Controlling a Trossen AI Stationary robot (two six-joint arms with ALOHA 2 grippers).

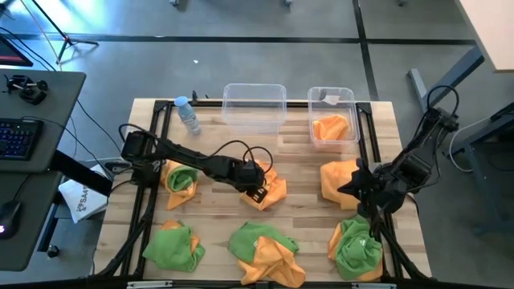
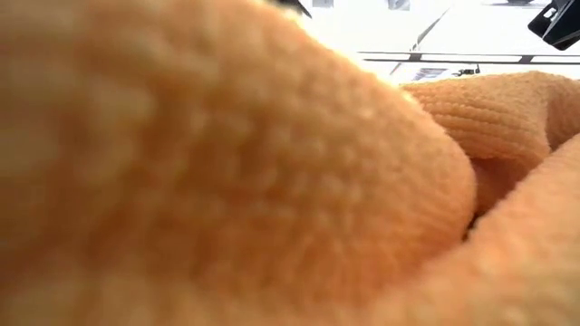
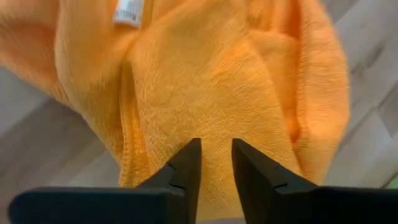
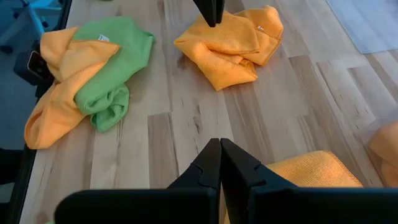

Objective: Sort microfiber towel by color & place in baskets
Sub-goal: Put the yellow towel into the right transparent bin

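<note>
Orange towel [image 3: 205, 93] | left pincer [image 3: 216, 163] slightly parted above | label seen only at wrist

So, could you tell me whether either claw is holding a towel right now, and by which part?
Nothing is held. The left claw hovers slightly open over the middle orange towel, gripping none of it. The right claw is shut and empty above the table.
</note>
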